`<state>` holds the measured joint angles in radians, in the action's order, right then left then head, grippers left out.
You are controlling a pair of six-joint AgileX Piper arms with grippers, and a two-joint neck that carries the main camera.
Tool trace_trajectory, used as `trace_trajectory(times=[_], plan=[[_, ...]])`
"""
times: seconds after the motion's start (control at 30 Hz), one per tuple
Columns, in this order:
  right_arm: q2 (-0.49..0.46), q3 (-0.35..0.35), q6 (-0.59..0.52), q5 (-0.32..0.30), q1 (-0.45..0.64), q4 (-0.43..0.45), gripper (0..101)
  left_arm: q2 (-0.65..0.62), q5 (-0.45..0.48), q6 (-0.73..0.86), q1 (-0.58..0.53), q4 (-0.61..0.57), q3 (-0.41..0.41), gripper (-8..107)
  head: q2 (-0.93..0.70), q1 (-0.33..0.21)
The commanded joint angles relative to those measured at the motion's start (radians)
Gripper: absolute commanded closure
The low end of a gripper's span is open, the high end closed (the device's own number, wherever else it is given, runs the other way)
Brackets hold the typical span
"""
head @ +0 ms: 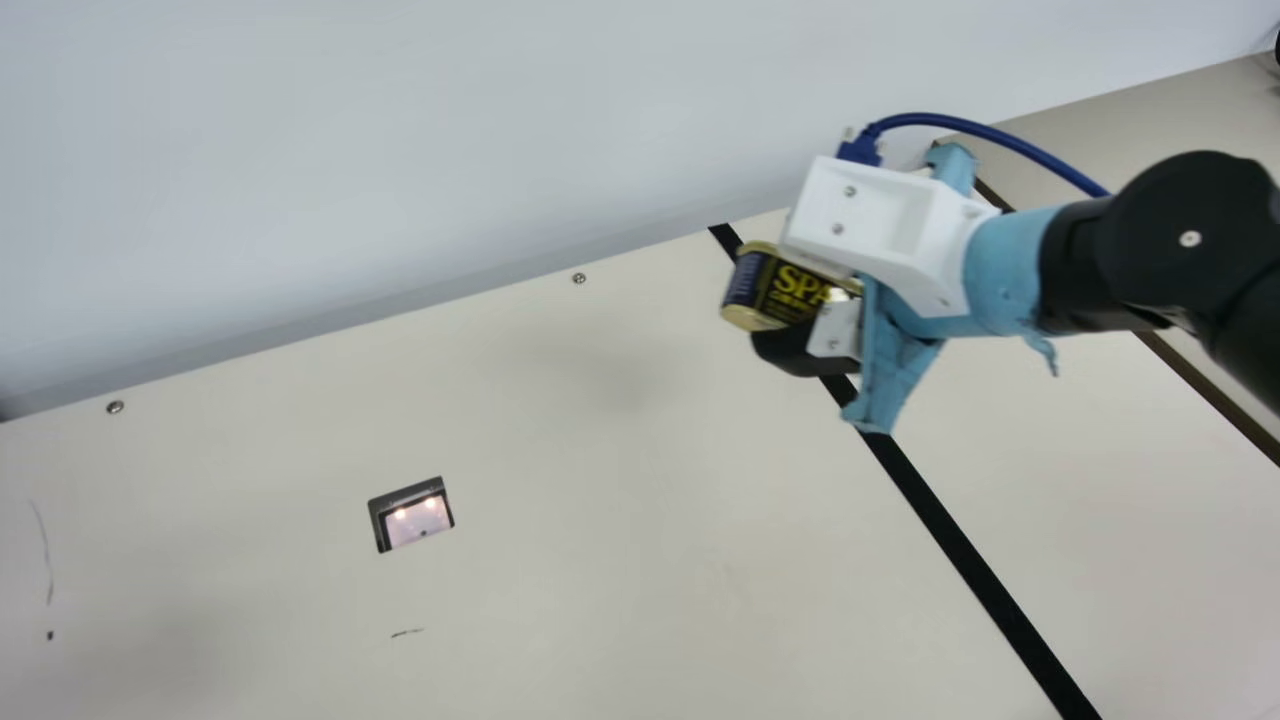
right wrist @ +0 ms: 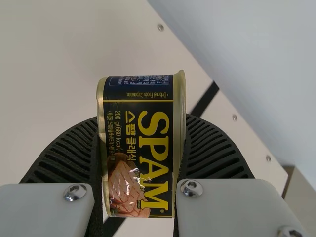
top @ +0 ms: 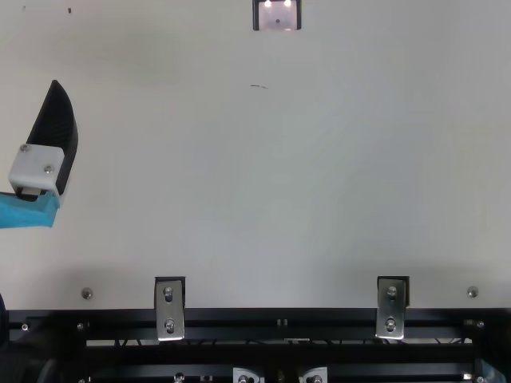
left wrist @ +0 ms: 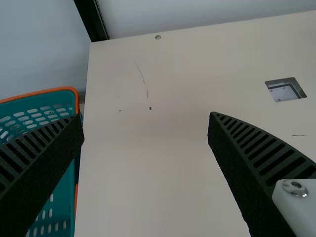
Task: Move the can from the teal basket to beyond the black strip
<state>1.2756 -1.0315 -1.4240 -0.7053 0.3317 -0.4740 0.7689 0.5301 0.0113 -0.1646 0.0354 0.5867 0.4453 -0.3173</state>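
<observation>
Surface: cream, with a straight far edge in the main view.
Frame: black rails along the surface's edge in the top view, two steel brackets fixed over it.
Teal basket: orange-rimmed, its walls slotted, beside the surface's edge in the left wrist view.
Black strip: runs slantwise across the surface in the main view, passing behind the right gripper.
Right gripper: up off the surface, tilted; jaws clenched on the can, one on each side.
Left gripper: at the top view's left edge; jaws released, spread wide with nothing between them.
Recess: square, dark-framed, in the surface.
Can: dark blue with yellow lettering, gold-rimmed, tilted, held in the air in line with the black strip.
Screws: several near the surface's far edge.
</observation>
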Motion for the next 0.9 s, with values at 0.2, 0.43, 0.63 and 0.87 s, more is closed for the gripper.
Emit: trace_trajectory(times=[0.2, 0.43, 0.63, 0.87], plan=[[0.014, -0.003, -0.003, -0.094, 0.18, 0.102, 101, 0.0, 0.0, 0.0, 0.0, 0.0, 0.0, 9, 0.026, -0.035], [0.064, -0.014, -0.045, -0.15, 0.298, 0.158, 101, 0.0, 0.0, 0.0, 0.0, 0.0, 0.0, 9, 0.026, -0.035], [0.11, -0.029, -0.054, -0.175, 0.352, 0.237, 101, 0.0, 0.0, 0.0, 0.0, 0.0, 0.0, 9, 0.026, -0.035], [0.154, -0.019, -0.042, -0.19, 0.387, 0.305, 101, 0.0, 0.0, 0.0, 0.0, 0.0, 0.0, 9, 0.026, -0.035]])
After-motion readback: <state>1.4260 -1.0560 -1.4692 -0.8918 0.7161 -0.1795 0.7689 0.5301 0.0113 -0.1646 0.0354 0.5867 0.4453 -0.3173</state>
